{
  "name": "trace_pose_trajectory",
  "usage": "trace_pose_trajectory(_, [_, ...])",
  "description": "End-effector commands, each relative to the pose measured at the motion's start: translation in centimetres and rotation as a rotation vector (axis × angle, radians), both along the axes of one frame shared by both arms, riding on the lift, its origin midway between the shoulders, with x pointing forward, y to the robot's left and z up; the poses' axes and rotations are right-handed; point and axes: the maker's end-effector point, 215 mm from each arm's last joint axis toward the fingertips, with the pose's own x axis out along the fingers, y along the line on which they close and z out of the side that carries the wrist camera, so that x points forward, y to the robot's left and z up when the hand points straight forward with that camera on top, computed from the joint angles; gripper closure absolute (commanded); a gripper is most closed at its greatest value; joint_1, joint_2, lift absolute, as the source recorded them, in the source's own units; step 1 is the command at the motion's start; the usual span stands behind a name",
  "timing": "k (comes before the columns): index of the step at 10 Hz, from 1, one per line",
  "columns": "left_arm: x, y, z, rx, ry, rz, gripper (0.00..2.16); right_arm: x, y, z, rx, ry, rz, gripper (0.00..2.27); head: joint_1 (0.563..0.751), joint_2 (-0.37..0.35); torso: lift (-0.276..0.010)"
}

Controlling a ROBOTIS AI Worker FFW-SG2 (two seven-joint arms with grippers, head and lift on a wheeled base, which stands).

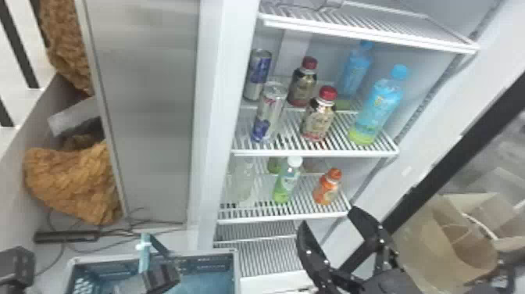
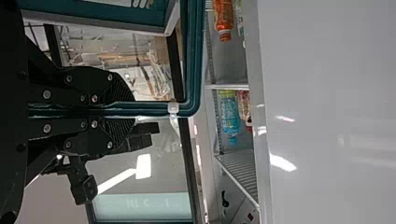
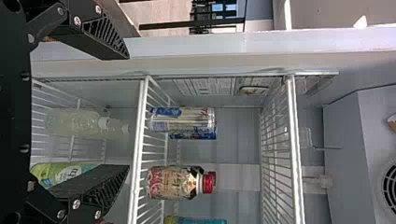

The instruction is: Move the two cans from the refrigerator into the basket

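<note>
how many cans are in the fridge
2: a front can and a back can behind it, at the left end of one shelf; lower shelves are partly hidden.

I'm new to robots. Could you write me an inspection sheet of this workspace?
Surface: white slatted shelf in the fridge.
Job's things: front can and rear can, upright at the shelf's left; basket outside the fridge.
Clutter: red-capped bottles and blue bottles beside the cans.
Grippers: left gripper shut on the basket's handle; right gripper open, holding nothing.
Cables: dark cables beyond the basket.
Surroundings: brown textured objects, left.
</note>
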Motion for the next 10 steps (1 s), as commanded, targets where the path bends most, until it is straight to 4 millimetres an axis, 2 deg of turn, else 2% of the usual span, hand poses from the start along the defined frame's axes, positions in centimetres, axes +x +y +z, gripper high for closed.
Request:
trace_pose_trajectory(1, [0.0,0.0,0.0,-0.001,-0.001,-0.002,1.19,0.1,0.0,0.2,0.009,-0.004,-0.002,0.22,0.695,-0.297,-0.031])
trace_pose_trajectory(3, [0.2,-0.1,0.2,-0.003,-0.006,-0.004,1.19,1.4,-0.1,1.4,0.022,-0.045,-0.002,0.21,0.695,-0.297,-0.031])
trace_pose_trajectory(10, [0.7,0.0,0.8,-0.011,-0.019,0.006,1.19,8.1,-1.1,-1.5,0.025,-0.022,-0.043,0.22,0.695,-0.283,-0.031])
